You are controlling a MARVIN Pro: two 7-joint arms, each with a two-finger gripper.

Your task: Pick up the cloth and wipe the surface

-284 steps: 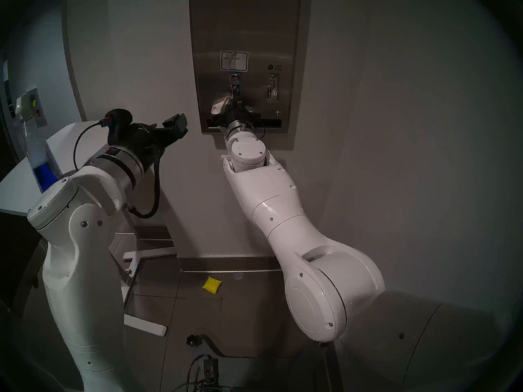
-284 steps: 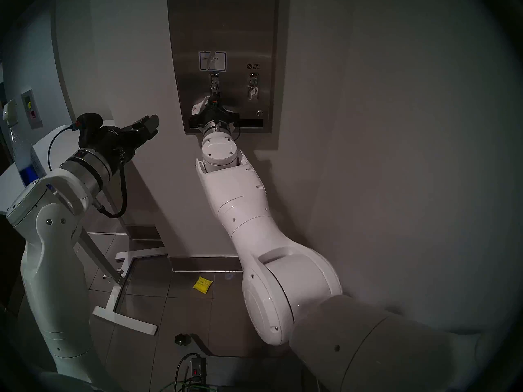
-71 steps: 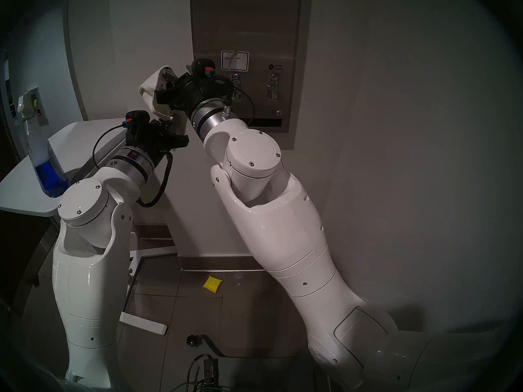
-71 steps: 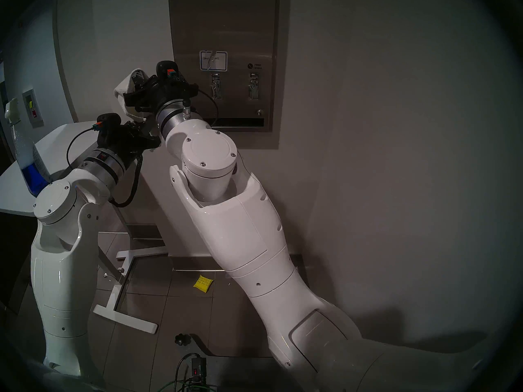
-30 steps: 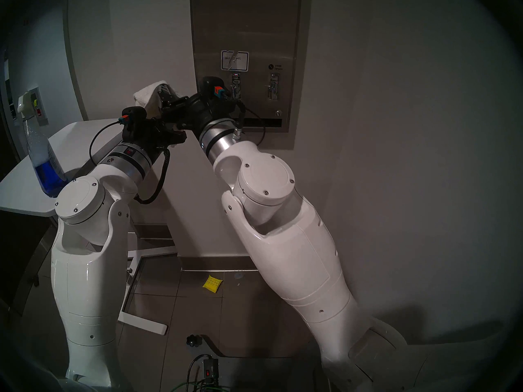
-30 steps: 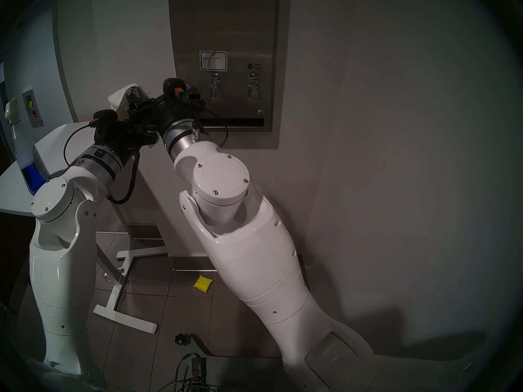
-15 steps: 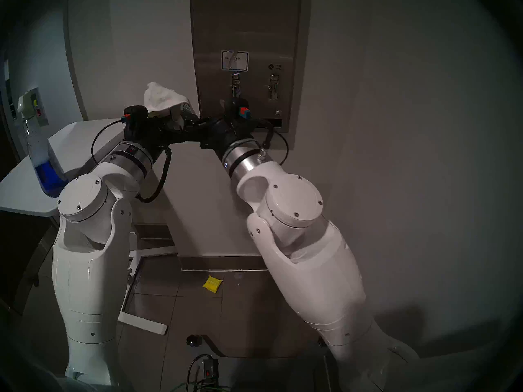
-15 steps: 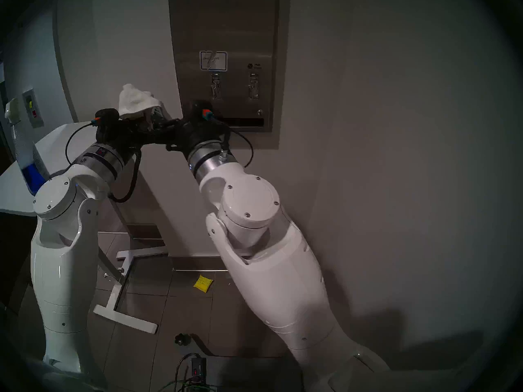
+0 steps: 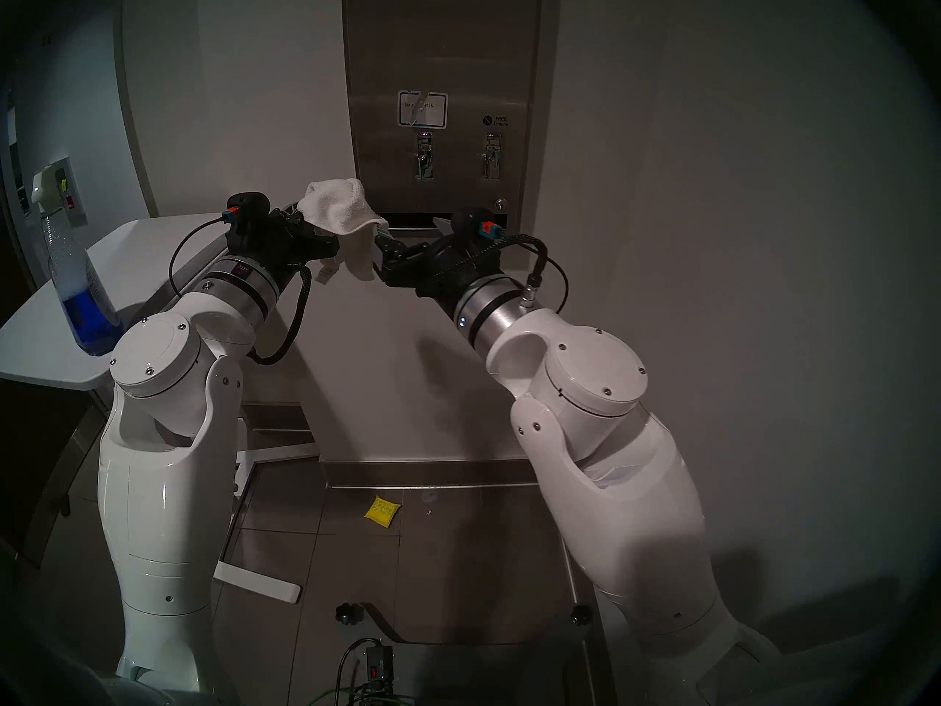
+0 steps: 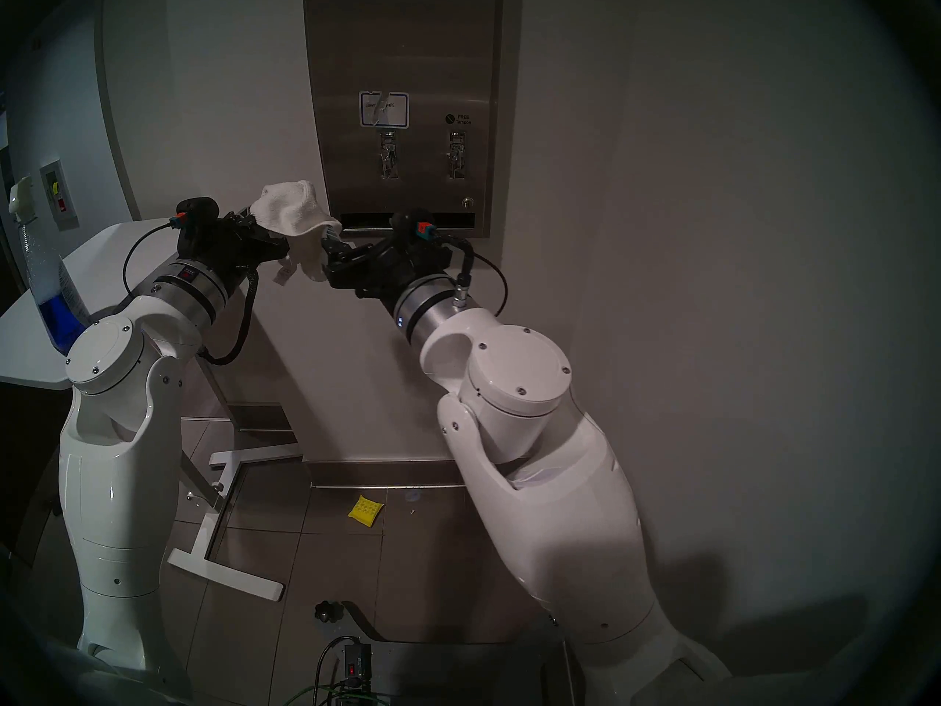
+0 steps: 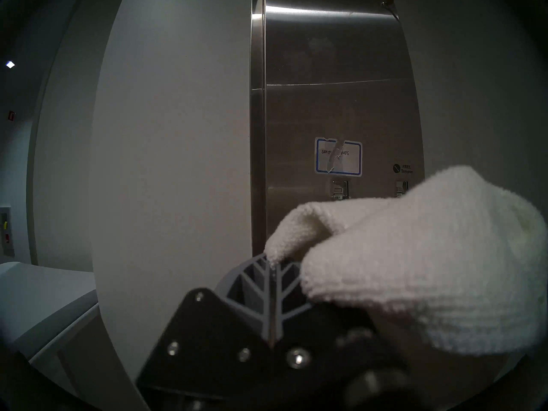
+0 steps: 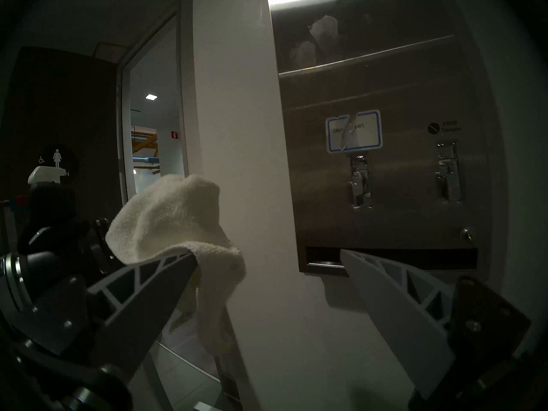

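The cream-white cloth (image 9: 338, 205) hangs in the air just left of the surface, the brushed-steel dispenser front (image 9: 443, 53) on the wall. My left gripper (image 9: 304, 220) is shut on the cloth's left corner; in the left wrist view its ribbed fingers (image 11: 271, 283) pinch the terry edge and the cloth (image 11: 415, 253) bulges to the right. My right gripper (image 12: 268, 253) is open in front of the dark slot. The cloth (image 12: 172, 217) lies draped over the tip of its left finger (image 12: 166, 271); the other finger (image 12: 385, 283) is bare.
A spray bottle (image 9: 76, 282) with blue liquid stands on the white table (image 9: 147, 246) at the left, beside my left arm. A yellow quilted pad (image 9: 382, 511) lies on the tiled floor below. The table's white foot (image 9: 254, 585) and some cables (image 9: 356, 679) are near my base.
My right arm has drawn back from the dispenser and is now close to the left gripper. The cloth has slid off most of the right gripper and now stretches from the left gripper to one right fingertip.
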